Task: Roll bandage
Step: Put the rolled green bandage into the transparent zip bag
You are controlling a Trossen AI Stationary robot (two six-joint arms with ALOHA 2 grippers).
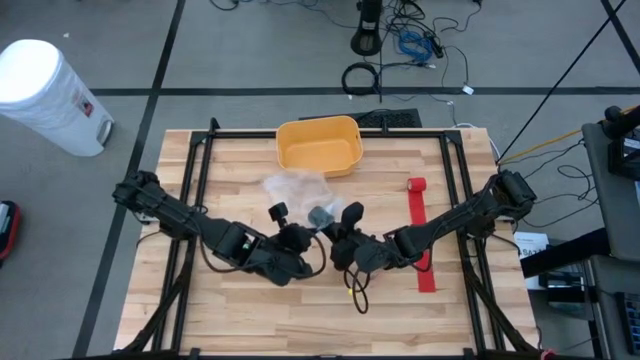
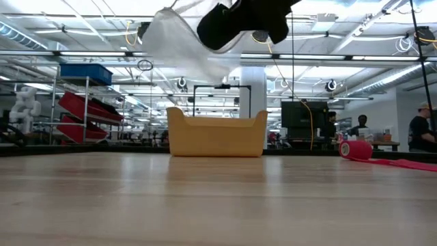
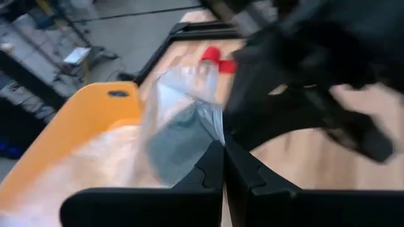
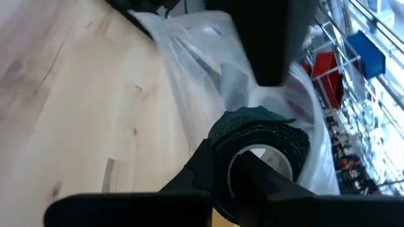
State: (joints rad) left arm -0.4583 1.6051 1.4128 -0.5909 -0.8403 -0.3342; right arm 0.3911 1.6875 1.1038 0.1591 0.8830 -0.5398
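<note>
A dark green bandage roll (image 4: 268, 135) sits at the mouth of a clear plastic bag (image 1: 295, 186), both lifted above the middle of the table. My left gripper (image 3: 223, 146) is shut on the bag, and my right gripper (image 4: 230, 162) is shut on the roll. The two grippers meet tip to tip (image 1: 320, 222). In the low view the bag (image 2: 176, 34) hangs from the dark grippers, clear of the wood. A red bandage (image 1: 424, 240) lies unrolled on the table's right side, with its rolled end (image 1: 417, 186) farthest from me. My left gripper pinches the bag's thin plastic (image 3: 211, 129) between its two shut fingers, at the edge beside the roll. The bag spreads away from the fingers, off the table. My right gripper clamps the roll's wall (image 4: 221, 135); one finger (image 4: 249, 169) seems to reach into the white core and the other (image 4: 205, 165) lies outside. The roll is lifted clear, still partly wrapped by the bag.
A yellow bin (image 1: 318, 145) stands at the table's far middle, just beyond the bag. A black frame (image 1: 200, 180) runs along the table's sides. Bare wood (image 1: 260, 320) lies near the front edge. A white waste bin (image 1: 45, 90) stands on the floor at the far left.
</note>
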